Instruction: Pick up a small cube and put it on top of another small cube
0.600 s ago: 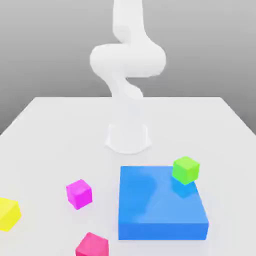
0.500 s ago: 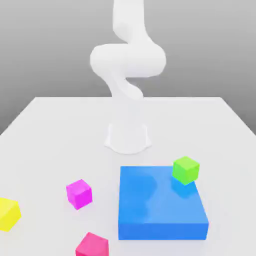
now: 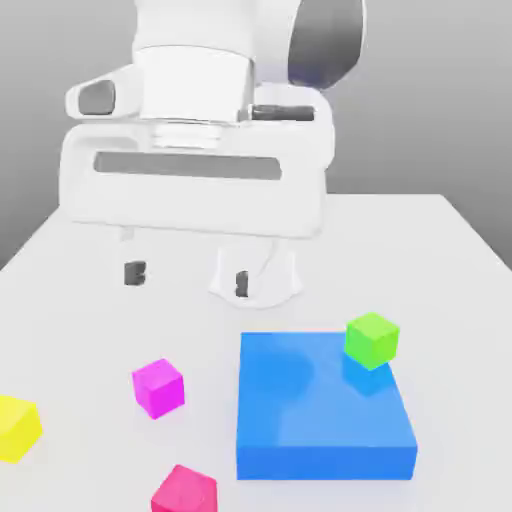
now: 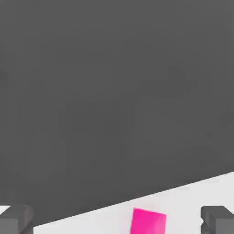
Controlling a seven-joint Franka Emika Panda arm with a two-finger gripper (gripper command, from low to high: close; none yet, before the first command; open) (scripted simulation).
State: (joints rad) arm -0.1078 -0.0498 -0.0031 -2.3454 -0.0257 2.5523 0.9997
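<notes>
The small hot-pink cube (image 3: pixel 184 490) lies on the white table near its front edge, and it also appears in the hand view (image 4: pixel 147 221), close to that edge. The purplish-magenta cube (image 3: pixel 158 387) sits a little behind it, toward the exterior view's left. My gripper (image 3: pixel 188 278) hangs high above the table, well above both cubes. Its dark fingertips (image 3: pixel 135 272) stand wide apart and open, with nothing between them. In the hand view the gripper (image 4: pixel 116 221) frames the hot-pink cube, which sits nearer one fingertip (image 4: pixel 217 219).
A large flat blue block (image 3: pixel 325 405) lies at the exterior view's right with a green cube (image 3: pixel 372 339) on its far corner. A yellow cube (image 3: pixel 18 428) sits at the left edge. The arm's white base (image 3: pixel 257 275) stands mid-table.
The hand has swung into the exterior view, now large and above the table's left half. No cube has moved.
</notes>
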